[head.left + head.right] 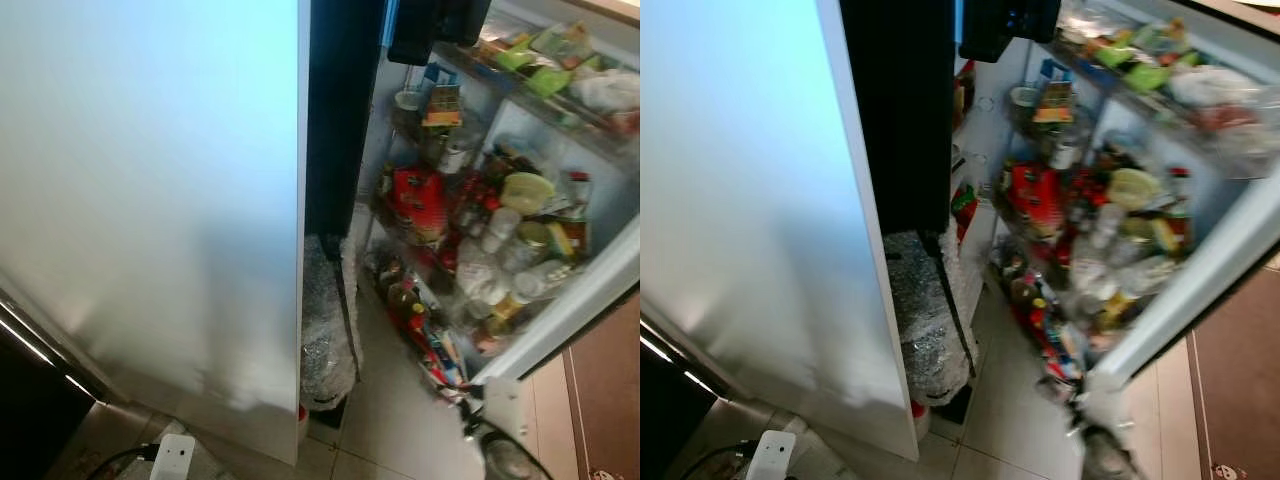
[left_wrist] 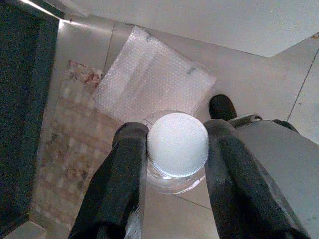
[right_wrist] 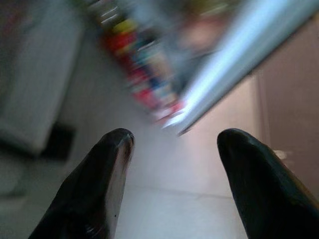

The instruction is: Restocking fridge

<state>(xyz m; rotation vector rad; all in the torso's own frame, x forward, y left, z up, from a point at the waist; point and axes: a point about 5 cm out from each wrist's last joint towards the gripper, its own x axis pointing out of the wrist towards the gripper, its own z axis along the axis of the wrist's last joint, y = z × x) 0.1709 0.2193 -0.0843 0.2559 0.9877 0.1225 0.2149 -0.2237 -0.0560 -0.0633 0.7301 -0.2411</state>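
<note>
**Jar pinched in left gripper, fridge door standing open**

Seen from the head: a tall white fridge door panel (image 1: 150, 200) across the left half, its broad face seen at an angle. To its right, the dark outside of the fridge, and further right the open door's shelves (image 1: 560, 90), crammed with goods. Among them: a red packet (image 1: 418, 203), a pale yellow-lidded tub (image 1: 527, 190), a small carton with a blue top (image 1: 442, 100), green packs (image 1: 545, 70) on the top shelf, assorted bottles and jars lower down (image 1: 420, 320), too blurred to name. On the tiled floor (image 1: 400, 420) at the foot of the fridge, a roll of bubble wrap (image 1: 325, 330) propped upright against the cabinet. At the lower left edge, the left gripper's white camera housing (image 1: 172, 458) with a dark cable.

In the left wrist view: left gripper (image 2: 177, 149) clamped on a clear glass jar (image 2: 174, 181) with a white ribbed lid (image 2: 177, 144), one black finger (image 2: 122, 169) on each side of it, touching. Below it, a flat sheet of bubble wrap (image 2: 149, 79) on the floor beside a patterned mat (image 2: 70, 164).

In the right wrist view: right gripper (image 3: 174, 149) spread wide, nothing between the fingers (image 3: 99, 179), pointed down at pale floor tiles, with the blurred lower door shelves and the door's white bottom edge (image 3: 234, 74) beyond.
</note>
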